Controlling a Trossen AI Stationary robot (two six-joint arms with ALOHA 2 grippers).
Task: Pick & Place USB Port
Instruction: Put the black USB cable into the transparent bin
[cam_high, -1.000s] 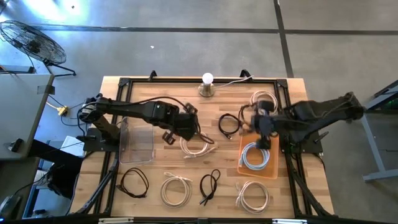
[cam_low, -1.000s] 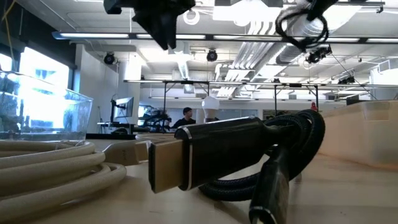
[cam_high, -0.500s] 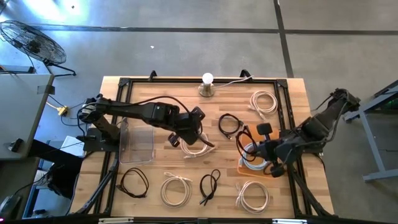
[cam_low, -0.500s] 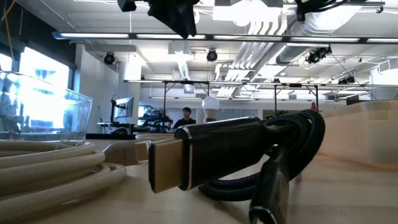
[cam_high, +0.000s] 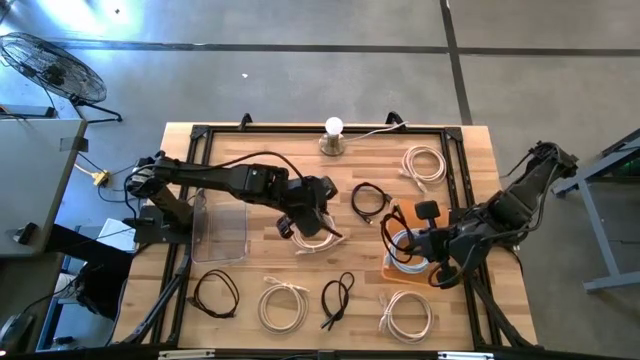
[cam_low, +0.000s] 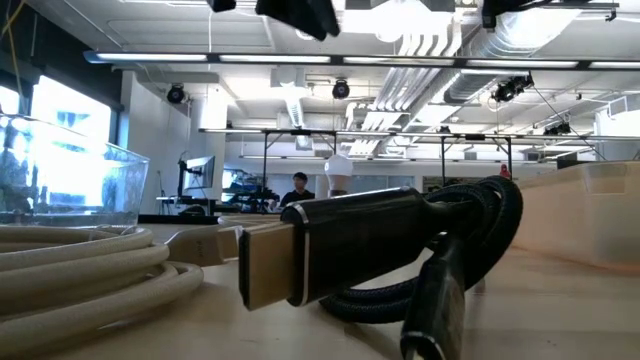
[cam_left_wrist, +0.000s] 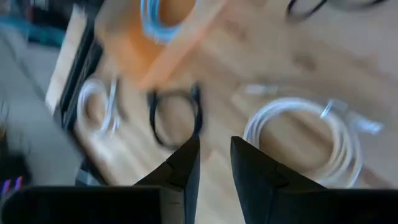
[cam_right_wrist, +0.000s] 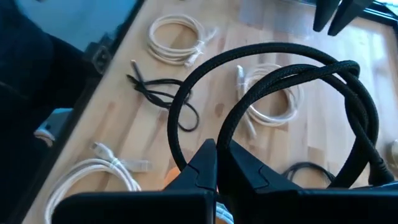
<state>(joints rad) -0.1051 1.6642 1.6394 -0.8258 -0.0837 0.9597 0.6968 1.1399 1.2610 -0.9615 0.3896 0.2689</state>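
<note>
Black braided cable (cam_right_wrist: 292, 93), clamped in right gripper (cam_right_wrist: 217, 163) for placement, hangs over orange tray (cam_high: 398, 268) at 4 o'clock; left gripper (cam_left_wrist: 214, 163), slightly parted, hovers over white coil (cam_high: 316, 236).

The left wrist picture is smeared: the orange tray (cam_left_wrist: 134, 43) and white coil (cam_left_wrist: 305, 134) lack detail. The black cable's (cam_right_wrist: 280, 112) connector shows beyond the right gripper (cam_right_wrist: 217, 163).
</note>
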